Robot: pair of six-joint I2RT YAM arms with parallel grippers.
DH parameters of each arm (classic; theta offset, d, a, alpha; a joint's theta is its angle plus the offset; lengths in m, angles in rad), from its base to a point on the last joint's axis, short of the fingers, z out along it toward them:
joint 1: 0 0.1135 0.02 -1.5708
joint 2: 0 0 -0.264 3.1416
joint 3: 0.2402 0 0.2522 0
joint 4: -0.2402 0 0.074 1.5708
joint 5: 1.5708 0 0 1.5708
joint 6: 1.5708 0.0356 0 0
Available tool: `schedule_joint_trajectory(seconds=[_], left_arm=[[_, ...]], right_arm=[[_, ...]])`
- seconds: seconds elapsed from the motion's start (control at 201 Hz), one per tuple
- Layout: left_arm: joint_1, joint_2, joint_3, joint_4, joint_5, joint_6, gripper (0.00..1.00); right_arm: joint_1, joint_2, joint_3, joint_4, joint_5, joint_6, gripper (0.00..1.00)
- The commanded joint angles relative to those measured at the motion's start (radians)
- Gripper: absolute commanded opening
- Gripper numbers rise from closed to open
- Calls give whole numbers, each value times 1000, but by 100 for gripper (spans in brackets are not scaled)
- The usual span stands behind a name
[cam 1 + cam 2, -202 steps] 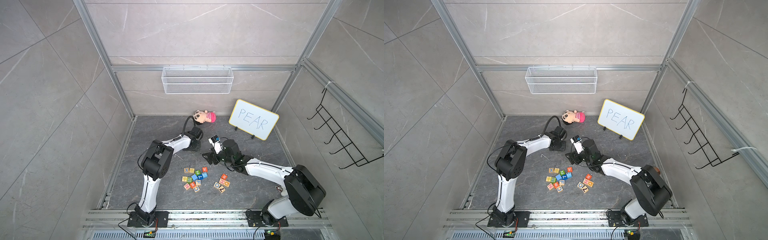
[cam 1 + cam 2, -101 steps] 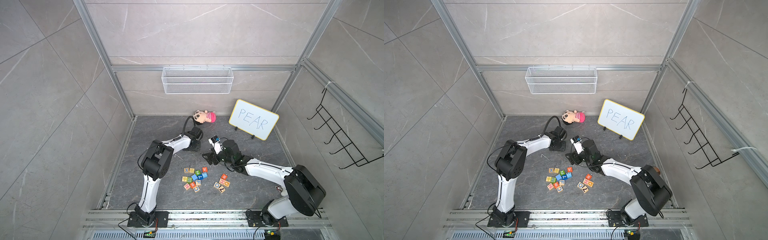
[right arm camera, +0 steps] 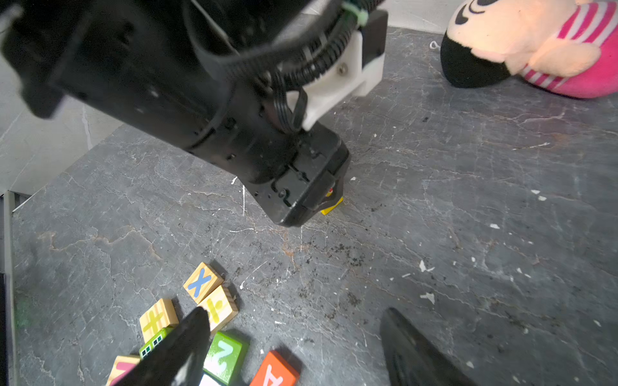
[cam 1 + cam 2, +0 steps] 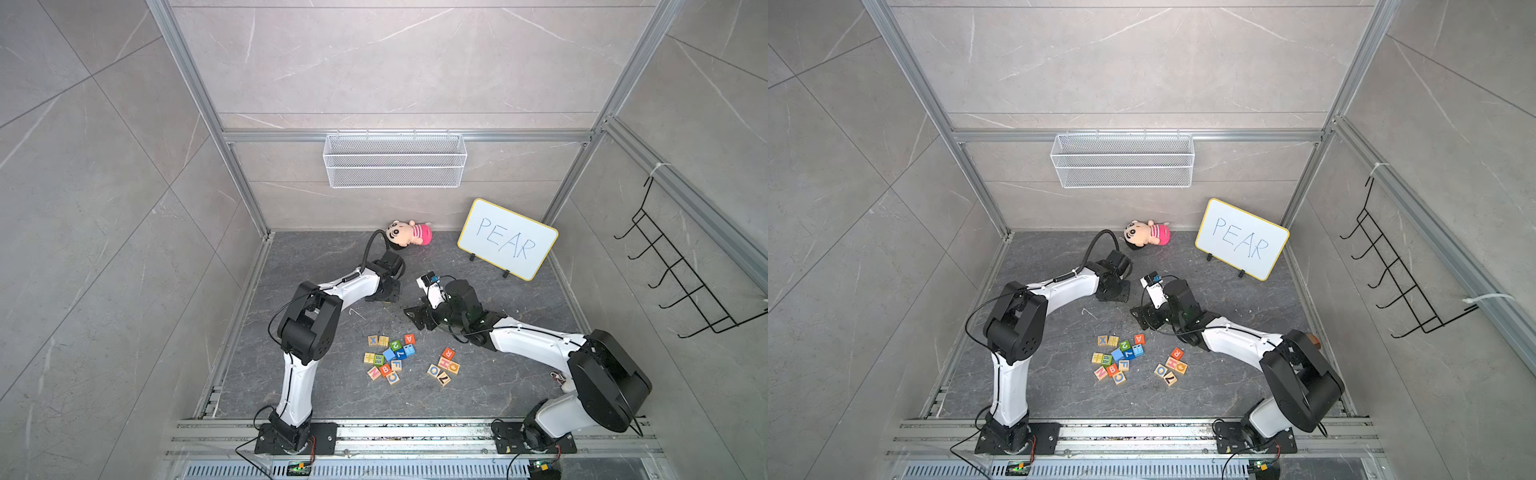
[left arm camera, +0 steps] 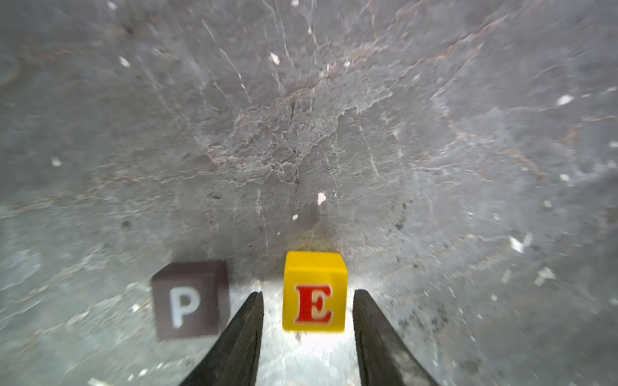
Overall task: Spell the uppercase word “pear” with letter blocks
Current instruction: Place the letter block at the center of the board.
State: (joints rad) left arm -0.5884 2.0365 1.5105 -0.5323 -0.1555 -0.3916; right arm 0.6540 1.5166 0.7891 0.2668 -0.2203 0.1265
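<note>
P block is sitting flat on the floor, white letter facing up toward the left wrist camera. Just beside it, apart by a narrow gap, E block is resting on the floor too. Just changed: left gripper is letting go. Its fingers are spreading, with bare floor showing on both sides of the E, so nothing is being gripped. Judging from that, E is placed and two letters are down, with A and R still to go. P and E are both reading upright and the same way. They're cubes, so there's no long axis of their own; the row is running P to E. Both top views are hiding the pair under the left wrist. Right gripper is hanging spread wide and empty above the loose pile, near A block. R block is lying further right, its letter tilted.
</note>
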Motion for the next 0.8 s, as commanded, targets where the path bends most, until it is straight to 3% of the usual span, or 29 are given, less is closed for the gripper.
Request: schedule_joint_trajectory(seconds=[0.0,0.349,0.628,0.792], left_arm=[[-1,-123,4,-54,-11,-12,47],[-4,-402,-203,-143,12,-76,41],[-14,-492,-286,-176,20,-85,27],[-16,-528,-337,-163,24,-82,26]], right_arm=[[6,-12,-1,8,13,-10,83],[7,-3,13,-13,53,-9,85],[38,43,73,-131,42,-63,82],[48,41,78,-144,44,-57,83]])
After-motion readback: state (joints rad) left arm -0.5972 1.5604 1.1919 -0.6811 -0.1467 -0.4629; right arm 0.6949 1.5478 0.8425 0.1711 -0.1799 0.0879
